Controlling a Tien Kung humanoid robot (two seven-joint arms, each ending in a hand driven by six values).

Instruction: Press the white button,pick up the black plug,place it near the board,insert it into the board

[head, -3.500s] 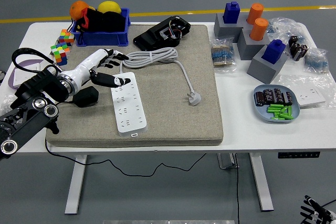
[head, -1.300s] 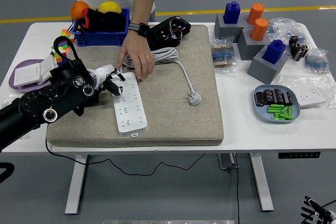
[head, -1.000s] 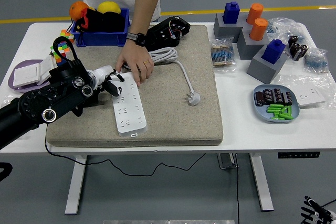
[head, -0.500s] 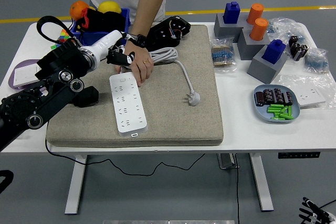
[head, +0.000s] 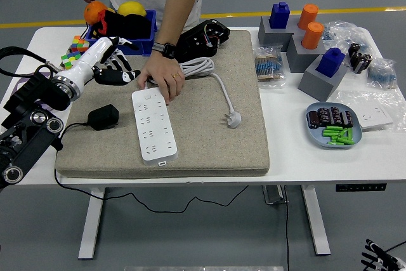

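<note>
Fingers of left hand [head: 113, 71] now loosely spread, empty, lifted off power strip [head: 154, 124] toward 10 o'clock; black plug [head: 103, 117] next, ungrasped.

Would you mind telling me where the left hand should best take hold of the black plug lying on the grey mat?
Probably across the chunky body of the black plug, coming from above. It lies flat on the grey mat, left of the white power strip, with its cable trailing left, so the left hand should avoid that end.

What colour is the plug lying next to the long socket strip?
Black. The plug lies on the grey mat, left of the white strip; the head view shows it.
</note>
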